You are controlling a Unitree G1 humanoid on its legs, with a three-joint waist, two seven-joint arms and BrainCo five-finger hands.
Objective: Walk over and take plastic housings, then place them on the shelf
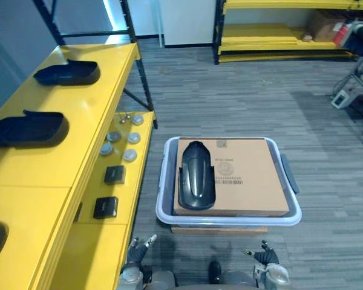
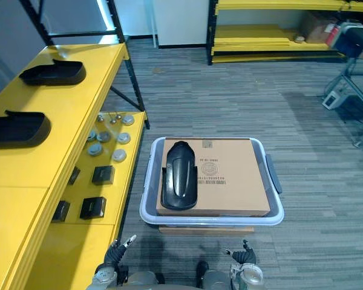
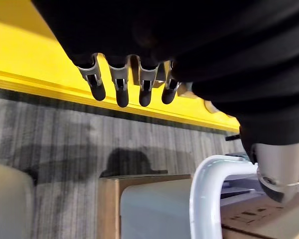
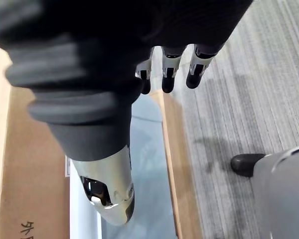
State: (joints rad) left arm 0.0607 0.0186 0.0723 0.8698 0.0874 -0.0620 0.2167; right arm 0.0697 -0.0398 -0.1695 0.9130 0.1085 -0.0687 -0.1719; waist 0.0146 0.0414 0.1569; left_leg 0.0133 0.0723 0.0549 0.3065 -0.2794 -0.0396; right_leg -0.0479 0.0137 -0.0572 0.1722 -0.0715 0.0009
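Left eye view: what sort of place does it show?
Probably a warehouse or parts storeroom: yellow shelves carrying black plastic housings, more yellow racking behind, and a grey storage tote.

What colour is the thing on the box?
The housing is black; left eye view shows it best.

Silver fingers (image 3: 121, 89), dark tips; black cover (image 4: 79, 99), apparently ribbed.

Even, bright light is falling from overhead across the carpet floor (image 1: 230, 103). A pale glare is washing over the far end of the yellow shelf (image 1: 85, 115), close to a glowing white strip (image 1: 112, 13) behind it. The black housing (image 1: 196, 175) on the cardboard box (image 1: 248, 175) is catching a soft sheen along its top, while the box itself is reflecting nothing.
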